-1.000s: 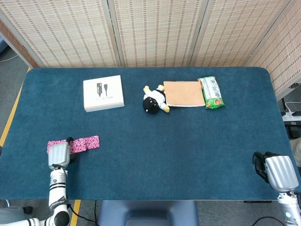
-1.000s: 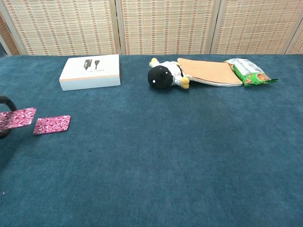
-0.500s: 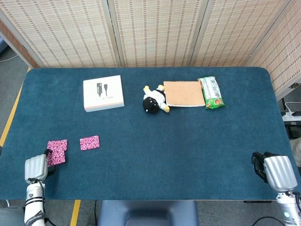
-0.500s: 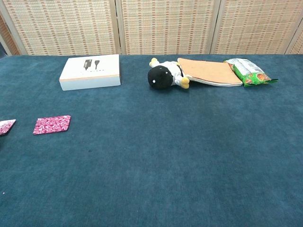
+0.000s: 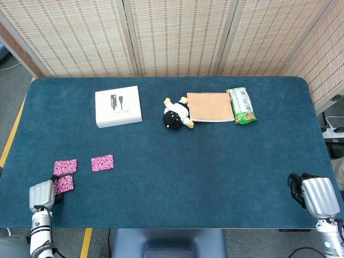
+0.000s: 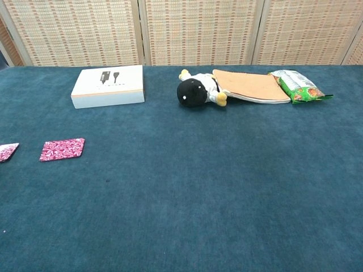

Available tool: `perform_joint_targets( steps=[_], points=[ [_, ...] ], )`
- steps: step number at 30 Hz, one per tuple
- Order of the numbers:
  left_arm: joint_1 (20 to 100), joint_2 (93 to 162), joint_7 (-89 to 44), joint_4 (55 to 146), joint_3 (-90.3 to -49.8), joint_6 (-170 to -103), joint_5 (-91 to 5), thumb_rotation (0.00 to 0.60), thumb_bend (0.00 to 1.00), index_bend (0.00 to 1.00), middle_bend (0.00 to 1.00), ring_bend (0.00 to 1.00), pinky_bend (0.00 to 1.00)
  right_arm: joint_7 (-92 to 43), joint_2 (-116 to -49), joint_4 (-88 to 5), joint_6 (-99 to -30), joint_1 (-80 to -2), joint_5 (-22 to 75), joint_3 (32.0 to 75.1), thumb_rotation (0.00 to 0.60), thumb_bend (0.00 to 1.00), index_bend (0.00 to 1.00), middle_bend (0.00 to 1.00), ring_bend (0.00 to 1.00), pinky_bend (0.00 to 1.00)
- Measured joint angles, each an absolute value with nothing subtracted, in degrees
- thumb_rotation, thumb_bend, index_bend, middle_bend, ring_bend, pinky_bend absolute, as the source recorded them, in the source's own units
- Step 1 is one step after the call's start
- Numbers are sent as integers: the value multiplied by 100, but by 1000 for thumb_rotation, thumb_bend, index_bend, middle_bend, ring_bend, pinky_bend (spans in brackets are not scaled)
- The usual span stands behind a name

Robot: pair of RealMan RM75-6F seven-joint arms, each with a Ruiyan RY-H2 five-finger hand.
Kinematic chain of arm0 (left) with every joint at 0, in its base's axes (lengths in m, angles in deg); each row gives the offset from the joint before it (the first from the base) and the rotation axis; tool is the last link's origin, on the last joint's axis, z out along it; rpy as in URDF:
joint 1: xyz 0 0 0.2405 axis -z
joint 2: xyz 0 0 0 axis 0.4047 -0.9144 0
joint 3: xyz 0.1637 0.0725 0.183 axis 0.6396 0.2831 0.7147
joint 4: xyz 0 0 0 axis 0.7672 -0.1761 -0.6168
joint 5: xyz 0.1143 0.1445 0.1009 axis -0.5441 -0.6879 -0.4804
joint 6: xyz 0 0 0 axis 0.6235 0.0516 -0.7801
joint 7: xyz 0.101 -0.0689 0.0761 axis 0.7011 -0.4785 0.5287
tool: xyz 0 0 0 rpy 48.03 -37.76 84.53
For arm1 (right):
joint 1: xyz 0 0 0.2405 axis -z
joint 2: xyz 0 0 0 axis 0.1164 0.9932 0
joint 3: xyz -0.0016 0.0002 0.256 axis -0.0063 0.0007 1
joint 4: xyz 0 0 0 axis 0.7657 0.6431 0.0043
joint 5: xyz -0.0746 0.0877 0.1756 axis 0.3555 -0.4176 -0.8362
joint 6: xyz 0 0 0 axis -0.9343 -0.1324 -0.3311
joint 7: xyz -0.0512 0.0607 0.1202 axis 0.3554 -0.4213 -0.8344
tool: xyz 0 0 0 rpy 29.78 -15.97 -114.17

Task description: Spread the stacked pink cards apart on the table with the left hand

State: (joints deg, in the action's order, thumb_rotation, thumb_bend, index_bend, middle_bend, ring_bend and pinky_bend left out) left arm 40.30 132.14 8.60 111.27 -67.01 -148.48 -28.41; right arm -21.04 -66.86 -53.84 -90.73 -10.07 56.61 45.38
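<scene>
Overhead, three pink cards lie near the table's [image 5: 177, 177] left front corner: one [image 5: 102, 163] alone to the right, one [image 5: 65, 166] just left of it, a third [image 5: 63, 184] tucked below that, touching or nearly so; this fanned layout suggests the spreading is mostly done. The left hand [image 5: 41, 194] sits at the table edge beside the lowest card, its dark fingertips seemingly on that card's corner; whether it pinches or merely touches, I cannot tell. The right hand [image 5: 317, 196] hangs idle above the near right corner, fingers curled in, holding nothing.

From the chest, neither hand appears; only the right card [image 6: 62, 149] shows whole, the left card [image 6: 7, 151] is clipped by the frame, and the third is out of sight.
</scene>
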Motion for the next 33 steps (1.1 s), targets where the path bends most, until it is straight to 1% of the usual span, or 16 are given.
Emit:
perform_joint_targets(
  steps=[4,12,14,16,17,18,19,20,21,22,23,24,25,28,30,33],
  points=[
    [3995,13192,902,11212,-6708,-14874,-2875,600,363,128,1000,1000,1000,-2098,-6683,-5386,-9064,-1009,5662,4533,600,469,1000,820,700,826],
    [3923,13044,1017,11548,-6688,-14928,-2931,600,353,106,1000,1000,1000,-2125,-6673,-5387,-9085,-1003,5678,4531,600,468,1000,820,701,826],
    [3894,12942,970,11743,-6680,-14968,-3022,600,349,137,1000,1000,1000,-2126,-6677,-5386,-9082,-1005,5676,4532,600,468,1000,821,701,826],
    [3864,12830,862,11926,-6666,-15020,-3199,600,349,197,996,1000,1000,-2130,-6683,-5385,-9075,-1009,5675,4532,600,468,1000,820,701,826],
    [3842,12751,747,12016,-6653,-15059,-3374,600,349,217,982,1000,1000,-2130,-6686,-5383,-9073,-1011,5674,4533,600,469,1000,820,701,826],
    [3825,12691,634,12068,-6642,-15091,-3535,600,350,239,940,982,996,-2124,-6691,-5379,-9071,-1012,5670,4536,600,469,1000,820,701,826],
    [3810,12632,499,12108,-6629,-15124,-3721,600,349,251,857,925,956,-2113,-6694,-5376,-9066,-1014,5663,4539,600,469,1000,821,701,826],
    [3789,12552,279,12138,-6606,-15168,-4007,600,350,254,799,872,912,-2098,-6699,-5374,-9060,-1016,5653,4543,600,469,1000,821,701,826],
    [3774,12494,82,12145,-6587,-15204,-4243,600,350,260,704,768,806,-2078,-6709,-5371,-9046,-1021,5636,4550,600,469,1000,821,701,826],
    [3759,12437,-140,12139,-6567,-15240,-4493,600,350,268,607,660,673,-2064,-6717,-5369,-9037,-1025,5624,4556,600,468,1000,820,701,826],
    [3742,12362,-467,12114,-6536,-15286,-4837,600,350,275,536,581,578,-2051,-6724,-5366,-9029,-1029,5615,4561,600,468,1000,821,701,826],
    [3729,12310,-728,12080,-6514,-15326,-5097,600,350,278,476,515,508,-2032,-6735,-5364,-9023,-1032,5600,4569,600,468,1000,820,701,826],
    [3715,12263,-997,12031,-6491,-15375,-5351,600,350,278,423,456,463,-2016,-6745,-5362,-9020,-1034,5588,4576,600,468,1000,821,701,826],
    [3654,12153,-1855,11722,-6420,-15633,-6137,600,348,275,352,361,405,-1967,-6780,-5359,-9023,-1032,5542,4601,600,469,1000,820,701,826],
    [3595,12137,-2258,11375,-6386,-15887,-6527,600,348,269,345,339,391,-1922,-6807,-5354,-9031,-1031,5521,4621,600,469,1000,820,701,826],
    [3514,12150,-2466,10900,-6352,-16227,-6887,600,348,256,343,336,375,-1871,-6851,-5332,-9033,-1037,5501,4640,600,469,1000,820,700,826]
  ],
)
